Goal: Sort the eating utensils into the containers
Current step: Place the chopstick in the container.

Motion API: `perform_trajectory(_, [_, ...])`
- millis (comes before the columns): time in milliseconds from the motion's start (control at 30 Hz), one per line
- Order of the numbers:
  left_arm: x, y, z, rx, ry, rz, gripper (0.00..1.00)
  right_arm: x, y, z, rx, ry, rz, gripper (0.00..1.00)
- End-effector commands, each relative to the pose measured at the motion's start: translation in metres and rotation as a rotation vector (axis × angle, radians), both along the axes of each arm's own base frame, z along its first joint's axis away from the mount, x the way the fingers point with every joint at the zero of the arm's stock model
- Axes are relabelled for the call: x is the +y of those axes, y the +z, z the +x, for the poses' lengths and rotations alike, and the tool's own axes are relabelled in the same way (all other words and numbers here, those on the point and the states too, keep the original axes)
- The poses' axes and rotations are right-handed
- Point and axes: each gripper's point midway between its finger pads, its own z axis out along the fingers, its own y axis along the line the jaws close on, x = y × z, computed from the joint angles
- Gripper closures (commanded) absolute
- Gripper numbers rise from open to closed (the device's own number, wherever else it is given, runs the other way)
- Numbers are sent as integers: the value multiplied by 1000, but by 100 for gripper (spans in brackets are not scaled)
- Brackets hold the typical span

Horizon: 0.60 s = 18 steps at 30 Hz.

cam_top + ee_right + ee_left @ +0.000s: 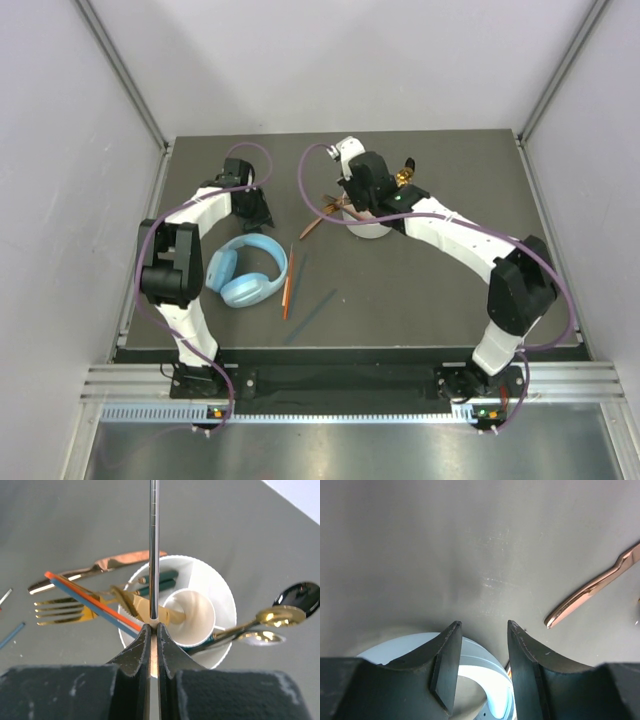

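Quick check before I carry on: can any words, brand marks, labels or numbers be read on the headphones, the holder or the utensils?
No readable text in any view.
Light blue headphones: no brand mark or lettering visible.
White holder: plain, no label.
Thin silver utensil clamped in the right end effector: any marking on it is too small to read.

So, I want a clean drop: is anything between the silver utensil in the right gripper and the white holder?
Partly. A gold fork and an orange chopstick lean across the white holder's rim, just below the silver utensil pinched in the right gripper. The centre cup looks free.
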Motion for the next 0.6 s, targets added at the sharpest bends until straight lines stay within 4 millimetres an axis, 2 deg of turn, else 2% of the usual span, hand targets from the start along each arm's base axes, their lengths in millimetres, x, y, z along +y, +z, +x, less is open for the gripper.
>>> perform_trajectory(0, [-1, 1, 4, -32, -15, 14, 53, 15, 4, 12, -56, 32, 54, 100])
perform_trajectory(233, [0, -4, 2, -28, -23, 21, 54, 13, -31, 7, -25, 24, 60, 100])
perform_trajectory(567, [0, -5, -3, -27, -25, 24, 54, 13, -51, 1, -10, 32, 68, 100])
